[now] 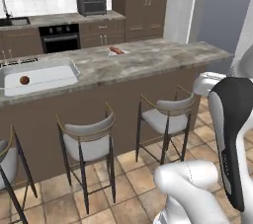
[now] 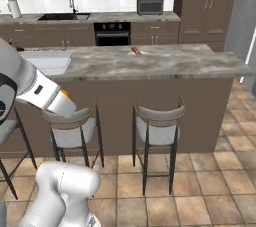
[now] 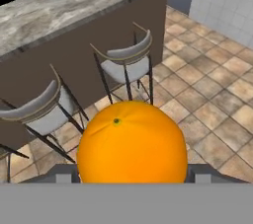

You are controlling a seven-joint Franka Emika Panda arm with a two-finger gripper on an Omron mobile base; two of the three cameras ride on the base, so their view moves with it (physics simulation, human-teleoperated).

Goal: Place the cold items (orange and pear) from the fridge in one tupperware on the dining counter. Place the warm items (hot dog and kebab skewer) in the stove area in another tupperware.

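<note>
In the hand view the orange [image 3: 132, 141] sits large and close, with my gripper [image 3: 131, 176] shut on it and a grey fingertip showing at either side of its base. A sliver of the orange [image 2: 65, 93] also peeks out at the end of my arm in the right base view, low in front of the dining counter [image 1: 148, 60]. A large white tupperware [image 1: 49, 72] stands at the counter's left end with a small round reddish item [image 1: 23, 80] in it. Farther back on the counter lies a small white tupperware [image 1: 118, 52] holding a reddish-brown piece of food [image 1: 115, 50].
Bar stools [image 1: 89, 139] [image 1: 168, 117] line the near side of the counter, just below and ahead of my hand. Behind the counter are the oven [image 1: 59, 38], a toaster oven [image 1: 91, 2] and tall wooden cabinets [image 1: 143, 1]. Tiled floor [image 2: 200, 181] lies open to the right.
</note>
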